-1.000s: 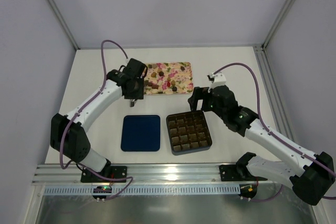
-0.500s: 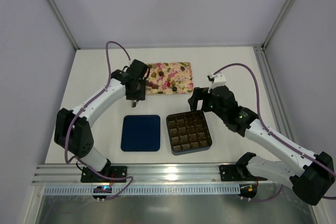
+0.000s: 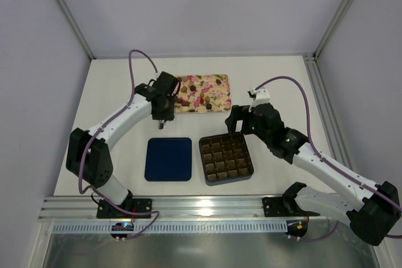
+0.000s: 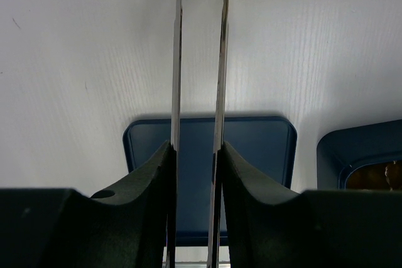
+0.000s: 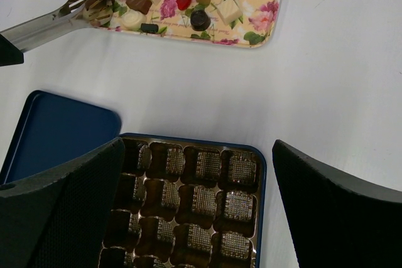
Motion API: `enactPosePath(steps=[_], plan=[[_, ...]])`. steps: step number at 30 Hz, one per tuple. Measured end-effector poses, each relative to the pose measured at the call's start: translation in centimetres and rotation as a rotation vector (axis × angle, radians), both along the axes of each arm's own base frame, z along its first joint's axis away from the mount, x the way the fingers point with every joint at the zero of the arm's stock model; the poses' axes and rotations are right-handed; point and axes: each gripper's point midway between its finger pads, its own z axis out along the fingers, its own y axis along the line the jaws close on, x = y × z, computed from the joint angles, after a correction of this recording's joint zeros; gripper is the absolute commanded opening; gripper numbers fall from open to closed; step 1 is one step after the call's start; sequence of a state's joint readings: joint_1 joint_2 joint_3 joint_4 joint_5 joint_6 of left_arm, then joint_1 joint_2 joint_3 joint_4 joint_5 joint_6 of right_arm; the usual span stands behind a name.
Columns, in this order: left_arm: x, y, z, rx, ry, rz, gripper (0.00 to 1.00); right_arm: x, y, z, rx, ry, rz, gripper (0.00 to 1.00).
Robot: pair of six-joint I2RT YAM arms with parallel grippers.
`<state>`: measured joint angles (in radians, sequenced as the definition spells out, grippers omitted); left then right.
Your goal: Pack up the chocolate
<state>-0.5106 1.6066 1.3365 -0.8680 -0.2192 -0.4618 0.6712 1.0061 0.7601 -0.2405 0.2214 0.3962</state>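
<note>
Many small pieces of chocolate (image 5: 200, 21) lie on the tray (image 5: 267, 17), ahead of your left gripper (image 4: 196, 149) and beyond the right gripper (image 5: 198, 149). Judge them light, hard, smooth and easily marked; take one across its sides, gently. Your left gripper is closed partway on the tongs (image 5: 47, 26), whose tips reach the tray's corner pieces; whether one is caught cannot be told. Your right gripper stands fully open, empty, over the box (image 5: 259, 161).

Tbl (image 3: 276, 80) w/ tray (image 3: 217, 91), lid (image 3: 168, 159), box (image 3: 201, 155)
</note>
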Motion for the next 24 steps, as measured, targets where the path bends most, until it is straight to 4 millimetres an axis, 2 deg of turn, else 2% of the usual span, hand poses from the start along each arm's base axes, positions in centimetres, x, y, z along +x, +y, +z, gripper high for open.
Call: enactPosePath(steps=[5, 15, 24], plan=[[0.1, 0.1, 0.3, 0.004, -0.005, -0.001, 0.29, 0.0, 0.0, 0.0, 0.0, 0.0, 0.0, 1.0], [1.3, -0.3, 2.9, -0.005, -0.06, -0.014, 0.27, 0.0, 0.0, 0.0, 0.0, 0.0, 0.0, 1.0], [0.3, -0.4, 4.2, -0.017, -0.072, -0.03, 0.26, 0.0, 0.0, -0.1, -0.003, 0.003, 0.0, 1.0]])
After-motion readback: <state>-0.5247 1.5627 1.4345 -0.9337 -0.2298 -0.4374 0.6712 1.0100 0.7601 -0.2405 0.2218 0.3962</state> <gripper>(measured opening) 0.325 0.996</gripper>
